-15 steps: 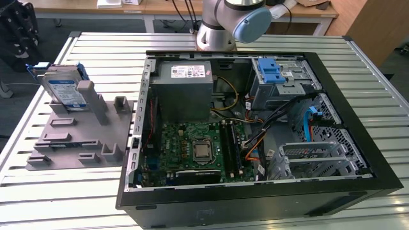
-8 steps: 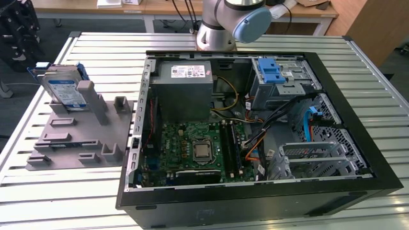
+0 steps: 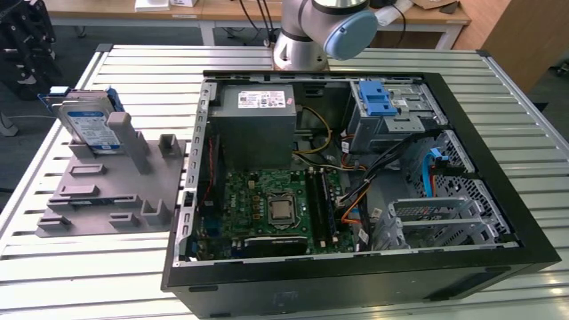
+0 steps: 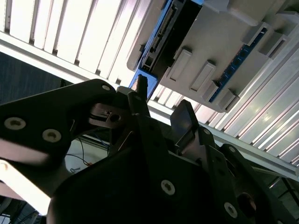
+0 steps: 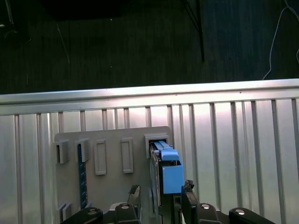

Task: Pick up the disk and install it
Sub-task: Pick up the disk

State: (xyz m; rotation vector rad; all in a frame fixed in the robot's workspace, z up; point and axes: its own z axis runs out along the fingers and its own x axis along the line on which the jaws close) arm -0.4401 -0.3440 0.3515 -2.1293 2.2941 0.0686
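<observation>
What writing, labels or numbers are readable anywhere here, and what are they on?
Nothing is legible.
Blue-and-white label on the flat silver-grey hard disk in the grey plastic holder: print too small.
White sticker on the grey metal power-supply box: print too small.
Green circuit board: markings too small.

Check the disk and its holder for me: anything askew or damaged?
Nothing stands out. The disk stands on edge in its slot of the grey holder, the open gripper framing it in the first wrist view.
</observation>
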